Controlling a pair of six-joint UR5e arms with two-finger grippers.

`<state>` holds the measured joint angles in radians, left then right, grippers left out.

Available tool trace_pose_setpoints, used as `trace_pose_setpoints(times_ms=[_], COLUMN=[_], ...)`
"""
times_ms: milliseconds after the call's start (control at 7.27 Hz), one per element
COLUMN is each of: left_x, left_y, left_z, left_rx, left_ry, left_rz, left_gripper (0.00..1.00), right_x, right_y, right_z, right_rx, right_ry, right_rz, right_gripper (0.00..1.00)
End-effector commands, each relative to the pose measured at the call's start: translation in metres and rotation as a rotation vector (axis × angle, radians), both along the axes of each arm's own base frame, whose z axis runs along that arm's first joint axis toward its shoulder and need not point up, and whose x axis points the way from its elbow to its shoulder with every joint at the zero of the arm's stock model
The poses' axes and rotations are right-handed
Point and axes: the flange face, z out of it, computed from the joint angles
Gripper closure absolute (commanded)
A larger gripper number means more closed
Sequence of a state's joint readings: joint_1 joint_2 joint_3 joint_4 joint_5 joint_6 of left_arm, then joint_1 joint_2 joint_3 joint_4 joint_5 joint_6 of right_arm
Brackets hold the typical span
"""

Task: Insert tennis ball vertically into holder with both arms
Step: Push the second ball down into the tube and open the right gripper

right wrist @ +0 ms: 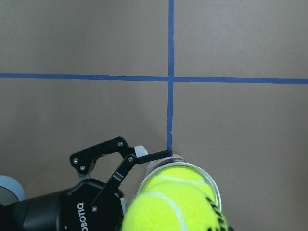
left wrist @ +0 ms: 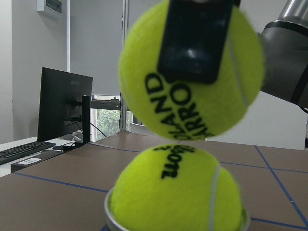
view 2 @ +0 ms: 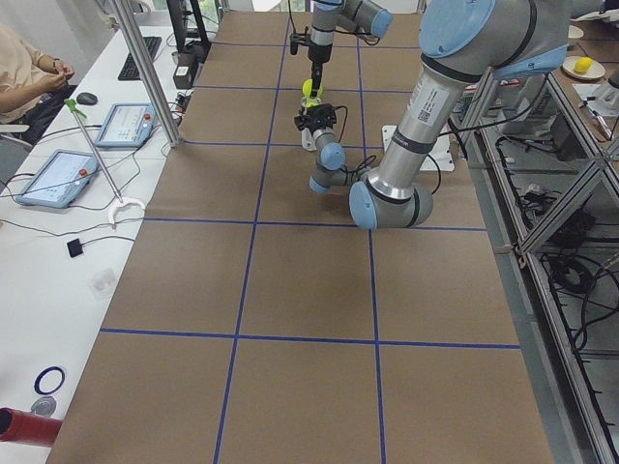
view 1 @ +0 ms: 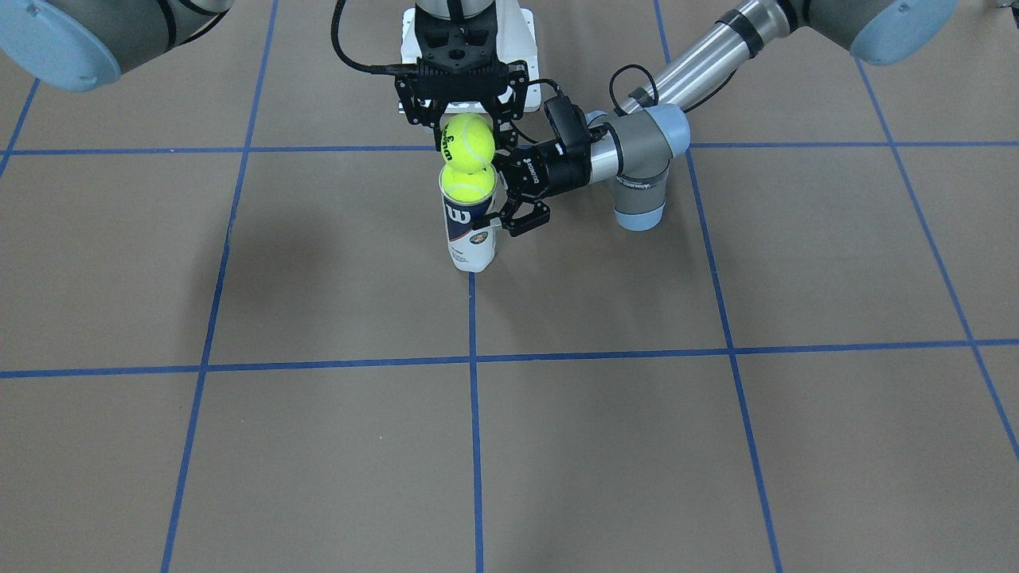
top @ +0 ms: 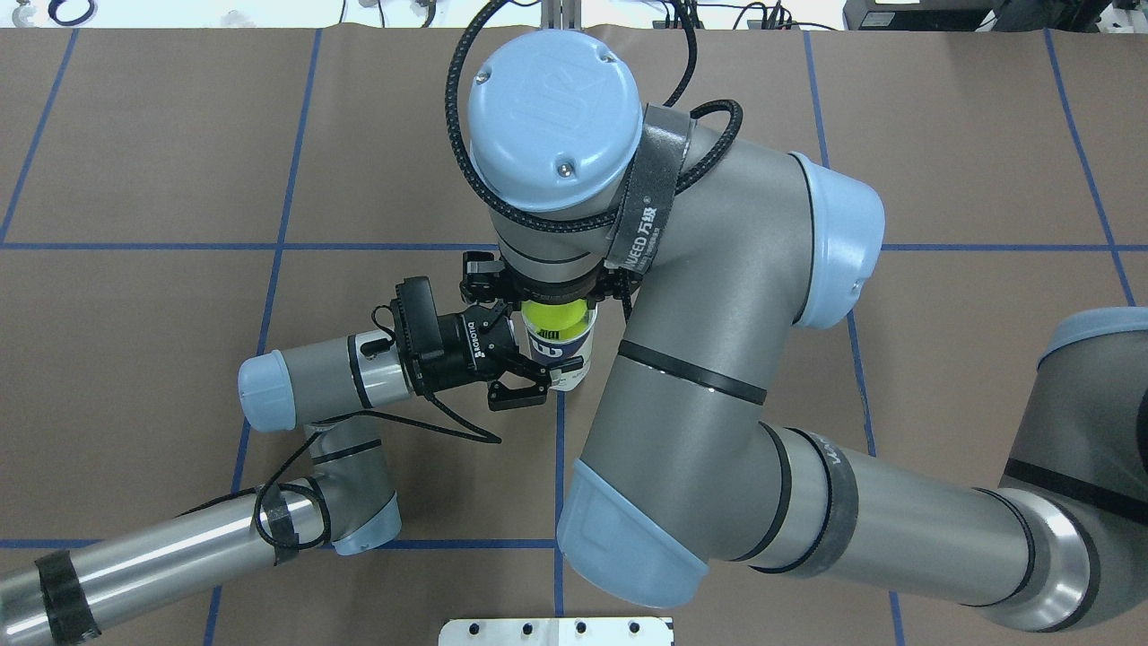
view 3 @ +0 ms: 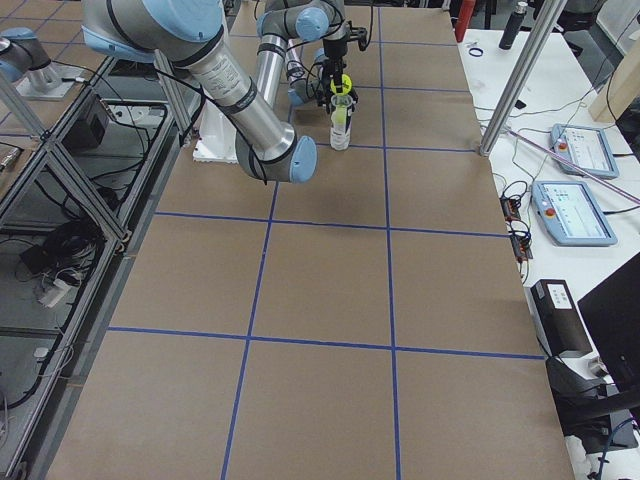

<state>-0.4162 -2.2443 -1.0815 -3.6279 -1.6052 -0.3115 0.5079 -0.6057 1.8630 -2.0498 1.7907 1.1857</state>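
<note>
The holder (view 1: 468, 235), a clear can with a navy-and-white W label, stands upright on the brown table. One tennis ball (view 1: 468, 185) sits in its open top. My right gripper (view 1: 468, 131) points straight down and is shut on a second tennis ball (view 1: 470, 150), held directly over the ball in the can and about touching it. My left gripper (view 1: 498, 192) comes in level from the side, its fingers (view 1: 521, 219) open around the can's upper part. In the right wrist view the held ball (right wrist: 173, 214) hangs over the can's rim (right wrist: 213, 185). In the overhead view the right arm hides most of the can (top: 563, 352).
The white pedestal base (view 1: 525, 36) stands behind the can by the robot. Blue tape lines cross the table. My left wrist (view 1: 641, 171) lies low beside the can. A side desk with tablets (view 2: 58, 179) and a seated person (view 2: 24, 68) lies beyond the table's far edge.
</note>
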Motion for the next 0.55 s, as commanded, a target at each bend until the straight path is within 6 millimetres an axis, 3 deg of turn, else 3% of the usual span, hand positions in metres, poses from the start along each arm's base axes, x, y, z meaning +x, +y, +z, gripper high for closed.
trace_pose_setpoints(times_ms=[0,138,275,413], left_x=[0.0008,0.0008,0.0012,0.0017], left_y=[0.0,0.0,-0.0002,-0.0004], left_z=[0.0013,0.0013,0.0009,0.0005], left_rx=[-0.002,-0.002,-0.002,-0.002], left_ry=[-0.003,-0.003,-0.003,-0.003], left_rz=[0.0,0.0,0.0,0.0], left_gripper=[0.01,0.01,0.01,0.01], right_x=[-0.0016,-0.0016,-0.0018,-0.002], right_y=[0.0003,0.0004,0.0003,0.0002], right_z=[0.0016,0.0016,0.0025,0.0035], right_rx=[0.001,0.001,0.001,0.0], right_ry=[0.003,0.003,0.005,0.006], right_rz=[-0.005,-0.005,-0.007,-0.007], right_gripper=[1.0,1.0,0.85,0.77])
